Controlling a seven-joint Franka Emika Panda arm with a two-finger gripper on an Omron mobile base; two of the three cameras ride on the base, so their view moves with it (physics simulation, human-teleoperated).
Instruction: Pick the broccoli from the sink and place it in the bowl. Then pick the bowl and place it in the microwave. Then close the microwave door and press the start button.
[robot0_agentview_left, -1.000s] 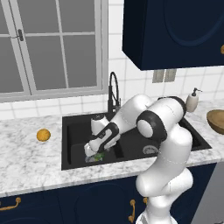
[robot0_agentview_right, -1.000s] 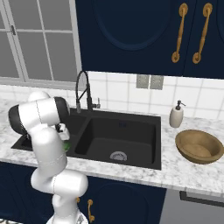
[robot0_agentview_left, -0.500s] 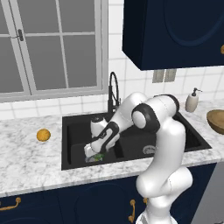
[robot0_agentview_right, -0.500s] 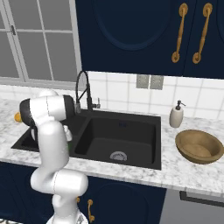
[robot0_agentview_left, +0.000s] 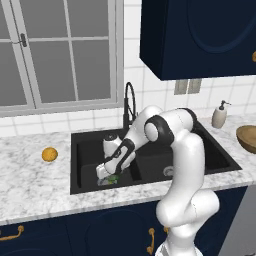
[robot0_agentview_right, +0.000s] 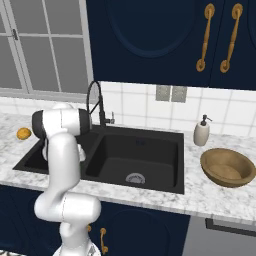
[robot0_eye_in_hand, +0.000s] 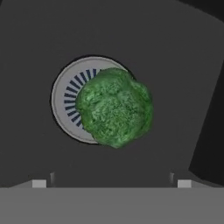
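Elbow swung lower toward sink (robot0_agentview_left: 150, 155) since earlier frame; hand (robot0_agentview_left: 106, 172) low in left basin, fingers spread wide, nothing gripped. One broccoli (robot0_eye_in_hand: 114, 107) lies on round silver drain (robot0_eye_in_hand: 65, 100) of left basin, just under hand. One wooden bowl (robot0_agentview_right: 227, 166) on table right of sink. One orange fruit (robot0_agentview_left: 49, 154) left of sink. One soap dispenser (robot0_agentview_right: 201, 132) behind bowl.

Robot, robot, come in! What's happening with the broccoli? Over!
Tool open, low in left sink basin. Broccoli on drain, not gripped. Nothing in the way. Bowl waiting on counter.
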